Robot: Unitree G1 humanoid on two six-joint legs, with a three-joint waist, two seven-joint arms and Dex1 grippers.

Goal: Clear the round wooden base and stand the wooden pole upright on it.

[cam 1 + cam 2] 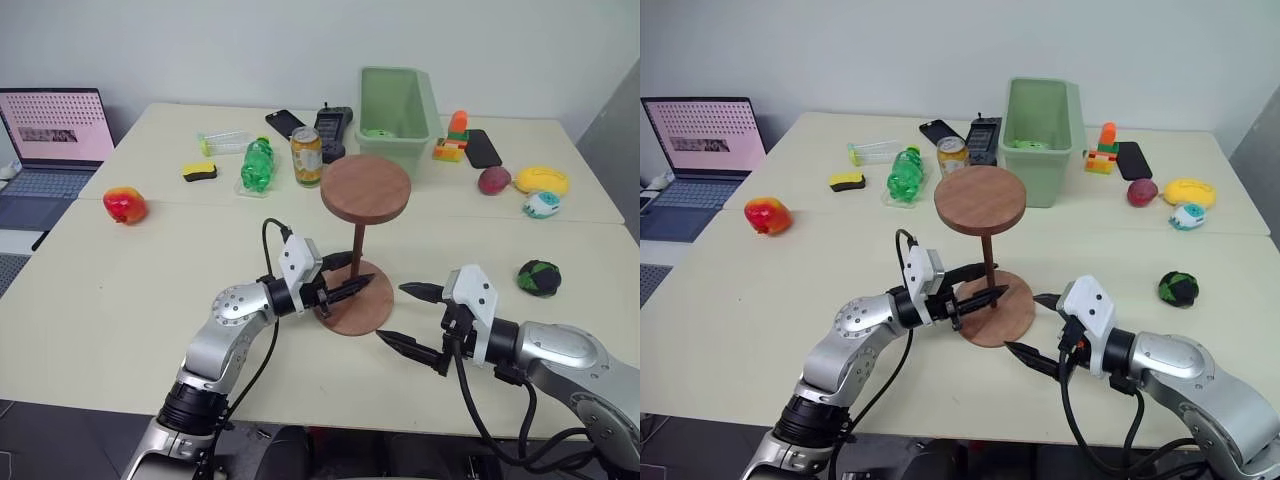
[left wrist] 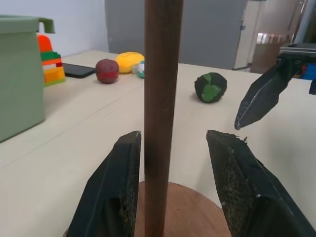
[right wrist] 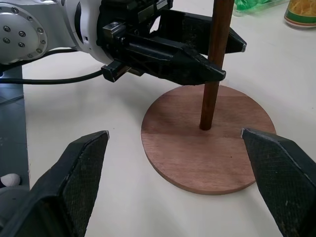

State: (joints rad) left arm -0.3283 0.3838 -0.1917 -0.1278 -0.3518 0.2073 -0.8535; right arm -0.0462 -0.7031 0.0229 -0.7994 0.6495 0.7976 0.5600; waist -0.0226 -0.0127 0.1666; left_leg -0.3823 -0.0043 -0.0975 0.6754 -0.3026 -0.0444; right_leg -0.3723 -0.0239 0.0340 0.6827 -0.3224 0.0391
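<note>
The wooden pole [image 1: 358, 243] stands upright in the round wooden base [image 1: 368, 310], its foot partly hidden behind my left gripper [image 1: 352, 276]. Those fingers straddle the shaft, parted, gaps visible both sides. My right gripper [image 1: 410, 316] gapes wide, empty, just beside the base's edge.

1. The round wooden base [image 3: 207, 148] was reddish-brown wood, smooth and matt, with faint grain.
2. The wooden pole [image 2: 162, 98] looked darker wood with a slight sheen.
3. The table [image 1: 120, 290] had a smooth, matt cream top.
4. The bin [image 1: 395, 115] looked like matt pale-green plastic.
5. The can [image 1: 306, 155] looked like glossy metal.
</note>
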